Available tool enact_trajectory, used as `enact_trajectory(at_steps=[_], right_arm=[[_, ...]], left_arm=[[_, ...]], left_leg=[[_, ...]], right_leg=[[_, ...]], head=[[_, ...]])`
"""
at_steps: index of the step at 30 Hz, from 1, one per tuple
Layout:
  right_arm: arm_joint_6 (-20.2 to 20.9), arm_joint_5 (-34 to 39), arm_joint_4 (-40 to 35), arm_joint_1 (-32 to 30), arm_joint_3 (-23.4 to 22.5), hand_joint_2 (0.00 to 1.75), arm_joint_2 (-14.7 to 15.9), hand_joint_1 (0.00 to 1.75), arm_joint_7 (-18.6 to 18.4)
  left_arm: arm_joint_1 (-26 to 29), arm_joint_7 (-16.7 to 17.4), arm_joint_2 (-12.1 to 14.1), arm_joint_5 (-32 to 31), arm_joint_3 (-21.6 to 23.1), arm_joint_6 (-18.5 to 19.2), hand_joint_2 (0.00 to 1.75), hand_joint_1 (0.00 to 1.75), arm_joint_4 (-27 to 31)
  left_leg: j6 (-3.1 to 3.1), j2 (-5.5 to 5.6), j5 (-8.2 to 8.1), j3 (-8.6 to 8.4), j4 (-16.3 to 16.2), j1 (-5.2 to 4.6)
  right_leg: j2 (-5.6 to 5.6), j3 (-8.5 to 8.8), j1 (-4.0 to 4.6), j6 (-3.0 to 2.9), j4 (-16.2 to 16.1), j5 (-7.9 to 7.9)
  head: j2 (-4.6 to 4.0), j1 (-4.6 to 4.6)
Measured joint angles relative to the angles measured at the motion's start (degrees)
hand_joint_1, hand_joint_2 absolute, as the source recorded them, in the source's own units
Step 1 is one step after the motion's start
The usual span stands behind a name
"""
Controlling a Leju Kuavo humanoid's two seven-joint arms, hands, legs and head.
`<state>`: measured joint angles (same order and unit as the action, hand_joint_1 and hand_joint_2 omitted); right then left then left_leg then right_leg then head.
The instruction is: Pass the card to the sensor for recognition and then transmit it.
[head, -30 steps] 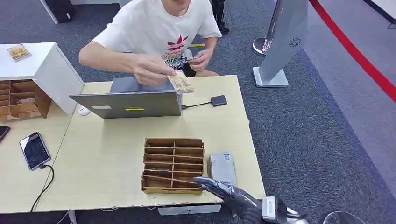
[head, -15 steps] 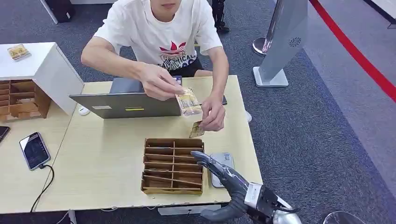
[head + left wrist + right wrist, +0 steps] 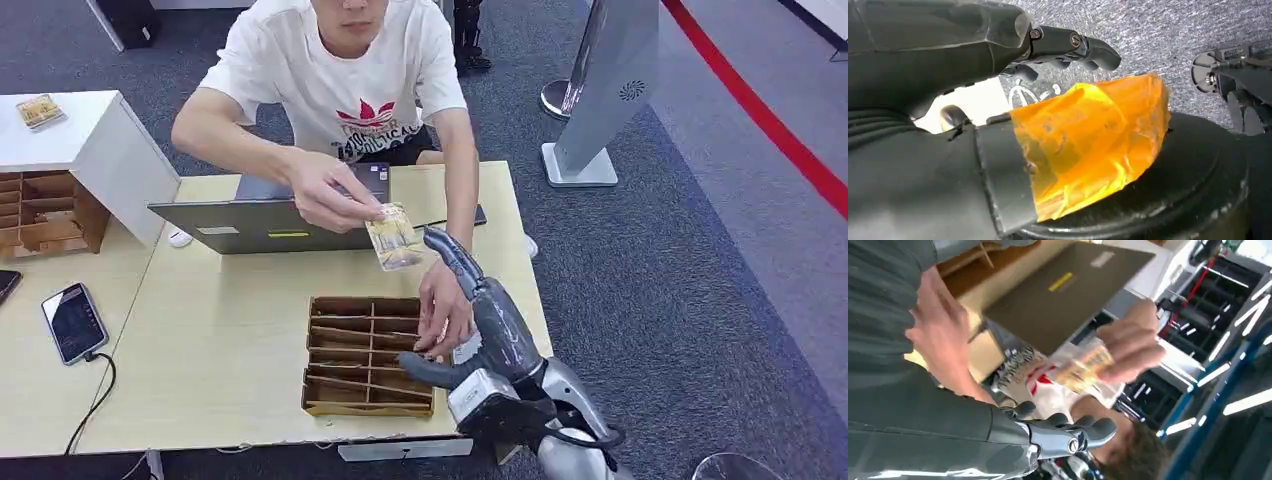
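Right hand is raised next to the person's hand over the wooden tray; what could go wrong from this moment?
1. The right hand is close against the person's hand above the divided wooden tray; any further advance could bump or pinch it.
2. The person holds a clear card packet just beside the raised fingers; a sweep could knock it loose.
3. The open laptop stands just beyond, so overreaching might strike it.
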<state>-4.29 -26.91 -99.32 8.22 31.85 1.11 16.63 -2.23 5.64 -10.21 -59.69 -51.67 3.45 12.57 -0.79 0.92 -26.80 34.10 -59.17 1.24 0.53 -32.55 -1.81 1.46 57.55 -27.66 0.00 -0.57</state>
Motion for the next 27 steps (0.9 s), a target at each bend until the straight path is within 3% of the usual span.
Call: enact_trajectory(at_steps=[7,19,27], right_arm=[[-0.93,-1.50,0.02,0.96,1.11,1.75,-1.20,0.00,-0.33],[-12.42,-14.75,2.51,3.04,2.12,1.75,-4.61,0.00,-3.69],[-15.65,-18.71,5.18,3.99,2.12,1.75,-6.82,0.00,-4.90]], left_arm=[[0.01,0.00,-0.35,-0.35,0.00,0.00,0.00,0.00,0.02],[0.24,-1.68,-2.19,-4.35,0.00,0.44,0.00,0.00,1.73],[1.04,-2.34,-3.65,-5.75,0.00,1.05,0.00,0.00,4.18]], left_leg=[[0.00,0.01,-0.01,0.01,0.00,0.00],[0.00,0.01,0.00,0.02,0.00,0.00],[0.00,0.02,0.00,0.02,0.00,0.00]], right_leg=[[-0.01,0.00,0.00,0.00,0.00,0.00],[-0.01,0.00,0.00,0.00,0.00,0.00],[-0.01,0.00,0.00,0.00,0.00,0.00]], head=[[0.00,0.00],[0.00,0.00],[0.00,-0.02]])
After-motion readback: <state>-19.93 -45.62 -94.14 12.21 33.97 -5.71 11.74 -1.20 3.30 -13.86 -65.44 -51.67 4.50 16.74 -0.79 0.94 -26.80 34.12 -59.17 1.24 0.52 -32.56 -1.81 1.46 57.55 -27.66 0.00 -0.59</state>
